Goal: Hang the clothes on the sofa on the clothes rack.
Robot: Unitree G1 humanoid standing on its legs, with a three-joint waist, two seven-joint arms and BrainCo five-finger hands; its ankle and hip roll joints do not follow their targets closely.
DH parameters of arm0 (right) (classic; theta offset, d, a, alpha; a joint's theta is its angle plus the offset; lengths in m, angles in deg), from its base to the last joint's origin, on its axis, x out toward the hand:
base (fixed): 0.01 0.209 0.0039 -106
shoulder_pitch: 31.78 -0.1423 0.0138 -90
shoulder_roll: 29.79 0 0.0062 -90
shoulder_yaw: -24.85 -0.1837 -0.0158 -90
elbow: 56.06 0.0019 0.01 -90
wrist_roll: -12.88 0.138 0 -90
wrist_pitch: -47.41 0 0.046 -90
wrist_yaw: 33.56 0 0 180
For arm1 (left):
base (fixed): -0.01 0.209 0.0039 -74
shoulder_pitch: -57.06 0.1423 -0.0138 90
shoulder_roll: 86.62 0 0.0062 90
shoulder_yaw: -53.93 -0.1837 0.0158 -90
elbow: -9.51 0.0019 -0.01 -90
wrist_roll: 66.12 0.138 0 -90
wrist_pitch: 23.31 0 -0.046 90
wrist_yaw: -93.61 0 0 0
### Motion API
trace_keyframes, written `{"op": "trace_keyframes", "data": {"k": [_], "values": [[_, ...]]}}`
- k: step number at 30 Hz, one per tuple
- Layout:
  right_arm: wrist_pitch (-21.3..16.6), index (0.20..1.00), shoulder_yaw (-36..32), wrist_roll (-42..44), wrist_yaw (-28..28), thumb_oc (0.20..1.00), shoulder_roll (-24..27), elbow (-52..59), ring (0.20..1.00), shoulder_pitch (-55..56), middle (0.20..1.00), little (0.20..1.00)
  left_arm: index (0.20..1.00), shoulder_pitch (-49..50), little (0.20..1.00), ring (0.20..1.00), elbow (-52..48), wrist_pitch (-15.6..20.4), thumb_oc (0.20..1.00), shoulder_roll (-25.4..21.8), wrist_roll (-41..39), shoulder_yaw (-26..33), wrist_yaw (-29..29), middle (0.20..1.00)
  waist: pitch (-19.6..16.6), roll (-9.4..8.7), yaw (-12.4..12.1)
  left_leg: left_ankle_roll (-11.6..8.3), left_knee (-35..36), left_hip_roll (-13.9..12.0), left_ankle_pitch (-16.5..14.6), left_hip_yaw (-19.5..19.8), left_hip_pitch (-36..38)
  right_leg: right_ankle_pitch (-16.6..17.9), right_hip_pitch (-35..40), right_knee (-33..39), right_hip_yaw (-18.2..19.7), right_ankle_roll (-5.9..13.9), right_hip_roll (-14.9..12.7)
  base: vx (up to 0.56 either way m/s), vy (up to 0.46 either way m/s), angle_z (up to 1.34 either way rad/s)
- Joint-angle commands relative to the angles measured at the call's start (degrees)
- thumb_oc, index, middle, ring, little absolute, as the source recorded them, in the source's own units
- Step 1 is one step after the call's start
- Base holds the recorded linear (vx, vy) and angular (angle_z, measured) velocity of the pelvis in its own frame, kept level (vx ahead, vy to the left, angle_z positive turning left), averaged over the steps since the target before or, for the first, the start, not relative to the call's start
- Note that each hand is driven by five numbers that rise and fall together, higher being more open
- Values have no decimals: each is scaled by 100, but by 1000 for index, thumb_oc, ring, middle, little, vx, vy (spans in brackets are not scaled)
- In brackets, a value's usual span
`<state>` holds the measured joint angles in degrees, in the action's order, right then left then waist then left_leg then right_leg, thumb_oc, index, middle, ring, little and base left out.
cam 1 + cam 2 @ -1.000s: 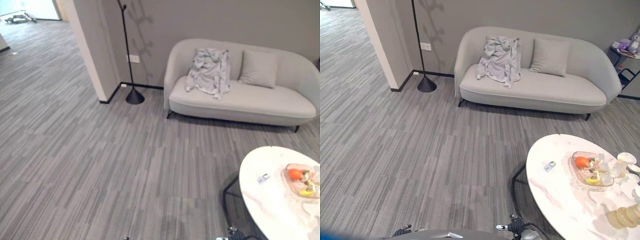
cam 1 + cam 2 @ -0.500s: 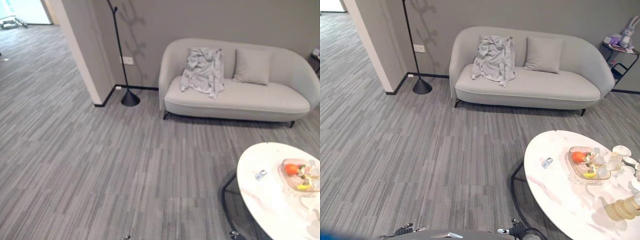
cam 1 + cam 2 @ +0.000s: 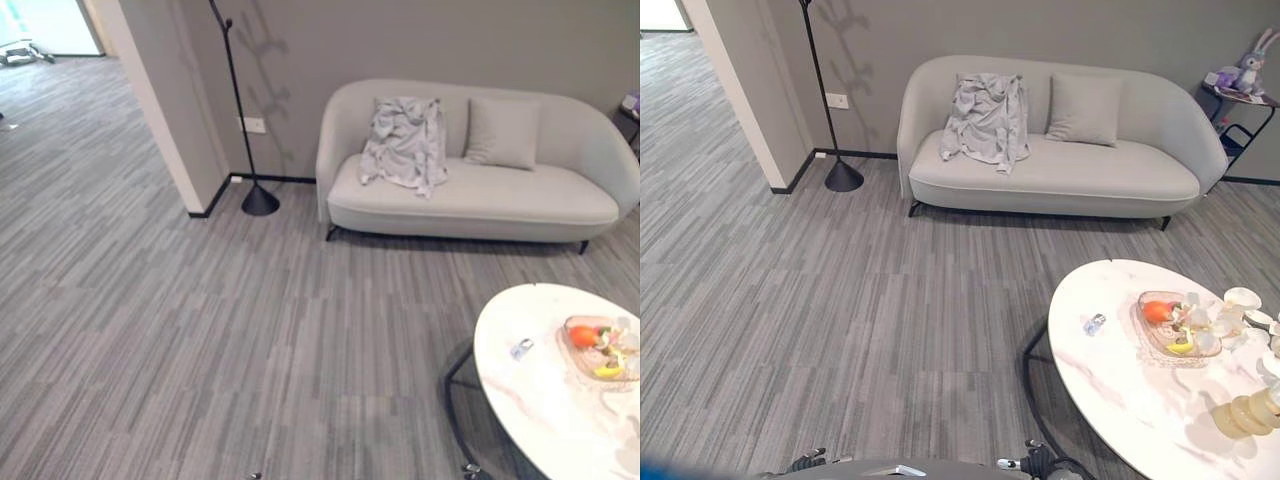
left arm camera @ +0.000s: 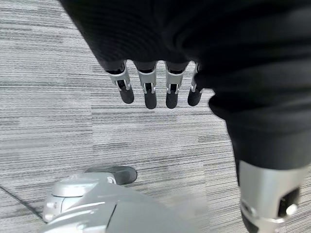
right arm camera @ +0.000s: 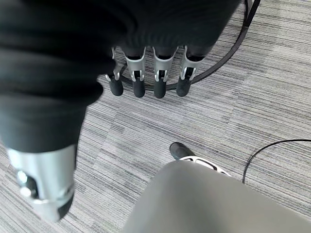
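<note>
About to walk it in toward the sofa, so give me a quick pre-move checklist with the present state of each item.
1. Clothes draped over the sofa back and seat: ok.
2. Clothes rack upright beside the sofa: ok; its top hooks are out of frame: cannot tell.
3. Left hand holds nothing, fingers straight: ok.
4. Right hand holds nothing, fingers straight: ok.
5. Floor open toward the sofa: ok.
6. Round table close on the robot's right: not ok, give it room.
</note>
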<state>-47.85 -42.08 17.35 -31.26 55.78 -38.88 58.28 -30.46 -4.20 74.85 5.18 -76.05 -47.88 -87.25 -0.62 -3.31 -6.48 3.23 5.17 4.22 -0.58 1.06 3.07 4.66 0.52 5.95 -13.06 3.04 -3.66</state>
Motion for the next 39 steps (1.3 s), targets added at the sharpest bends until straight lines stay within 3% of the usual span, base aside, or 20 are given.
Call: {"op": "trace_keyframes", "data": {"k": [1, 4, 6, 8, 12, 15, 16, 19, 21, 24, 25, 27, 30, 32, 33, 34, 36, 37, 38, 39], "values": [[-19, 1000, 161, 68, 48, 1000, 164, 37, 1000, -322, 1000, 1000, 1000, -382, 1000, 1000, 335, 18, 1000, -80, 56, 13, 1, 1000, 118, 122, -36, -743, -17, -661, 106, 308, -425, -498, 81, -95, 95, 528, -232, -7, -100, 0], [-52, 1000, 212, 127, 73, 1000, 158, 86, 1000, -409, 1000, 1000, 1000, -456, 1000, 1000, 263, 32, 1000, -191, -69, 54, 34, 1000, 389, 53, -97, -859, -69, -838, 319, 398, -650, -531, 13, -95, 51, 402, -60, -71, -148, 3], [-94, 1000, 282, 205, 106, 1000, 225, 153, 1000, -550, 1000, 1000, 1000, -679, 1000, 1000, 148, 77, 1000, -239, -211, 5, 81, 1000, 675, -57, -119, -933, -910, -743, 350, 570, -1397, -504, -151, -95, -63, 346, -81, -134, -160, 20], [-77, 1000, 286, 199, 118, 1000, 240, 154, 1000, -582, 1000, 1000, 1000, -699, 1000, 1000, 169, 75, 1000, -245, -255, 13, 118, 1000, 705, -89, -89, -928, -1124, -710, 386, 570, -1651, -508, -238, -95, -109, 344, -96, 5, -35, 41], [-107, 1000, 234, 293, 116, 1000, 284, 159, 1000, -634, 1000, 1000, 1000, -637, 1000, 1000, 200, 77, 1000, -154, -340, 95, 98, 1000, 572, 37, -273, -832, -125, -581, 585, 367, -1902, -769, -188, -95, -127, 363, 132, 252, 69, 21], [-127, 1000, 252, 282, 135, 1000, 307, 116, 1000, -720, 1000, 1000, 1000, -596, 1000, 1000, 209, 96, 1000, -195, -323, 104, 105, 1000, 534, 58, -425, -918, -17, -275, 548, 380, -2645, -1052, -80, -95, 36, 303, 208, 293, 139, 18], [-124, 1000, 250, 288, 134, 1000, 303, 118, 1000, -762, 1000, 1000, 1000, -585, 1000, 1000, 233, 99, 1000, -219, -306, 114, 93, 1000, 544, 65, -482, -976, -17, -258, 631, 322, -2720, -1130, 43, -95, 102, 282, 254, 355, 203, 21], [-85, 1000, 269, 197, 123, 1000, 148, 102, 1000, -850, 1000, 1000, 1000, -448, 1000, 1000, 295, 63, 1000, -348, -99, 172, 92, 1000, 346, -17, -582, -889, -17, -383, 795, 214, -2394, -1162, 259, -95, 212, 366, 253, 506, 311, 21], [-74, 1000, 244, 197, 85, 1000, 48, 96, 1000, -893, 1000, 1000, 1000, -425, 1000, 1000, 288, 34, 1000, -521, -6, 248, 93, 1000, 256, -188, -654, -678, -17, -329, 802, -1, -1925, -767, 501, -287, 159, 651, -72, 524, 386, -46], [-66, 1000, 253, 175, 41, 1000, 30, 104, 1000, -894, 1000, 1000, 1000, -415, 1000, 1000, 280, 30, 1000, -587, -16, 263, 72, 1000, 212, -167, -654, -551, -17, -299, 698, -30, -1695, -699, 368, -855, 195, 737, -196, 328, 295, -19], [-68, 1000, 240, 178, 35, 1000, 18, 122, 1000, -914, 1000, 1000, 1000, -425, 1000, 1000, 249, 13, 1000, -625, -36, 262, 55, 1000, 222, -132, -626, -485, -17, -280, 627, -31, -1572, -672, 245, -1257, 193, 790, -219, 418, 474, -27], [-77, 1000, 125, 240, 46, 1000, -3, 194, 1000, -958, 1000, 1000, 1000, -387, 1000, 1000, 205, -30, 1000, -640, -9, 243, 54, 1000, 294, 178, -462, -239, -17, -233, 388, -33, -1002, 75, -412, -2890, -66, 893, -562, 479, 536, -28], [-92, 1000, 111, 243, 59, 1000, -18, 221, 1000, -926, 1000, 1000, 1000, -342, 1000, 1000, 248, -30, 1000, -626, -8, 224, 28, 1000, 310, 319, -402, -160, -17, -211, 246, 14, -752, 89, -673, -3270, -299, 805, -761, 290, 258, 4], [-84, 1000, 143, 237, 60, 1000, -14, 254, 1000, -900, 1000, 1000, 1000, -345, 1000, 1000, 264, -12, 1000, -630, -8, 220, 23, 1000, 337, 357, -402, -134, -17, -158, 111, 125, -563, -113, -747, -2826, -551, 689, -920, 403, 143, -5], [-60, 1000, 143, 255, 76, 1000, -5, 284, 1000, -928, 1000, 1000, 1000, -404, 1000, 1000, 243, 19, 1000, -615, -15, 183, 39, 1000, 408, 368, -387, -149, -17, -134, -15, 249, -381, -136, -796, -1857, -663, 650, -1008, 348, 58, -15], [-60, 1000, 143, 255, 76, 1000, -5, 284, 1000, -928, 1000, 1000, 1000, -404, 1000, 1000, 243, 19, 1000, -615, -15, 183, 39, 1000, 406, 369, -386, -149, -17, -135, -14, 250, -383, -134, -796, -1853, -665, 650, -1007, 356, 14, -10], [-46, 1000, 67, 320, 128, 1000, -15, 238, 1000, -1001, 1000, 1000, 1000, -533, 1000, 1000, 224, 97, 1000, -544, -84, 145, 90, 1000, 490, 409, -204, -183, -17, -168, -259, 403, -100, 297, -1354, -454, -210, 827, -1072, 510, 46, -14], [-23, 1000, -11, 340, 162, 1000, 1, 197, 1000, -1008, 1000, 1000, 1000, -632, 1000, 1000, 192, 124, 1000, -461, -78, 119, 90, 1000, 578, 572, -57, -231, -17, -344, -402, 430, 127, 356, -1989, -95, 66, 974, -1170, 968, 48, 33], [-15, 1000, -70, 352, 180, 1000, 28, 184, 1000, -970, 1000, 1000, 1000, -693, 1000, 1000, 127, 168, 1000, -362, -15, -22, 82, 1000, 651, 594, 127, -299, -17, -463, -567, 465, 349, 397, -2363, -95, 142, 1054, -1210, 714, 21, 48], [-15, 1000, -70, 352, 180, 1000, 29, 184, 1000, -970, 1000, 1000, 1000, -693, 1000, 1000, 127, 168, 1000, -361, -15, -22, 82, 1000, 657, 601, 128, -300, -17, -470, -571, 466, 358, 394, -2352, -95, 137, 1053, -1205, 648, -68, 68]]}}
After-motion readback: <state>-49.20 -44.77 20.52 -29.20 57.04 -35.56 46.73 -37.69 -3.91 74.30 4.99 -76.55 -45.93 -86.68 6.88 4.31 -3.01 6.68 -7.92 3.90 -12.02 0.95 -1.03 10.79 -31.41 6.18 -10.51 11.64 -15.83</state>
